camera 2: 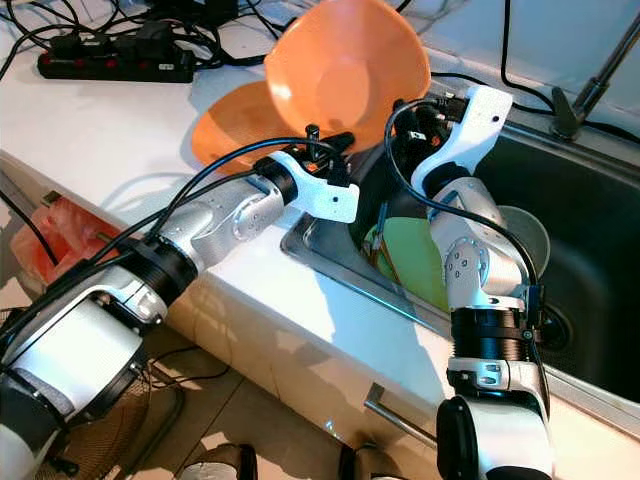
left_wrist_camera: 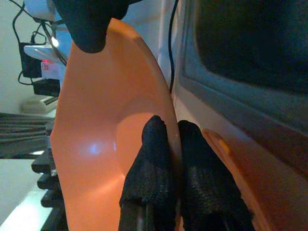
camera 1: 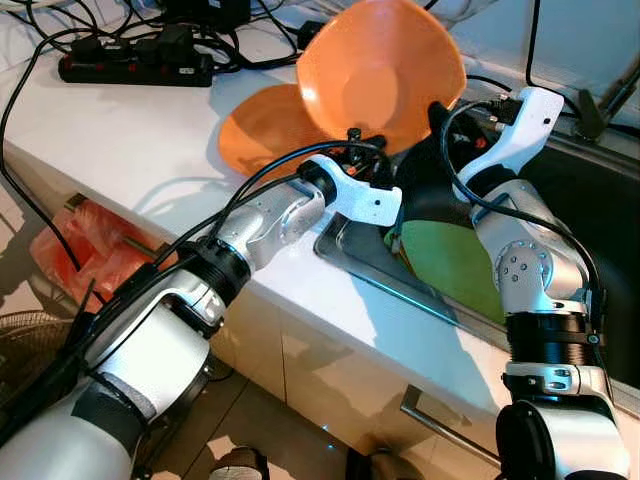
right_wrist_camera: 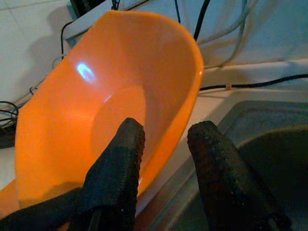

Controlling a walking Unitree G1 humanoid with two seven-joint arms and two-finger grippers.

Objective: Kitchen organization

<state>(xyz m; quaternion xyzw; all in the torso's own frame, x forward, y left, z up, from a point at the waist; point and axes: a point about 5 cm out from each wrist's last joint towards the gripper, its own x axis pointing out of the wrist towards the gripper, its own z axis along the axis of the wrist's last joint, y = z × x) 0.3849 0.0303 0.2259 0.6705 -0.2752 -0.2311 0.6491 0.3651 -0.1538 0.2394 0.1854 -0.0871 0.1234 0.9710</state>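
An orange bowl is held up on edge above the left rim of the sink, its hollow facing me. My left gripper is shut on the bowl's lower rim, one finger inside and one outside. My right gripper is open and straddles the rim on the sink side; one finger lies against the inside, the other stands off the outside. A second orange dish lies flat on the white counter behind the left gripper. A green plate leans in the sink.
A black power strip with tangled cables lies at the counter's back left. The faucet stands behind the sink at the right. A red bag hangs below the counter edge. A drawer handle juts out below.
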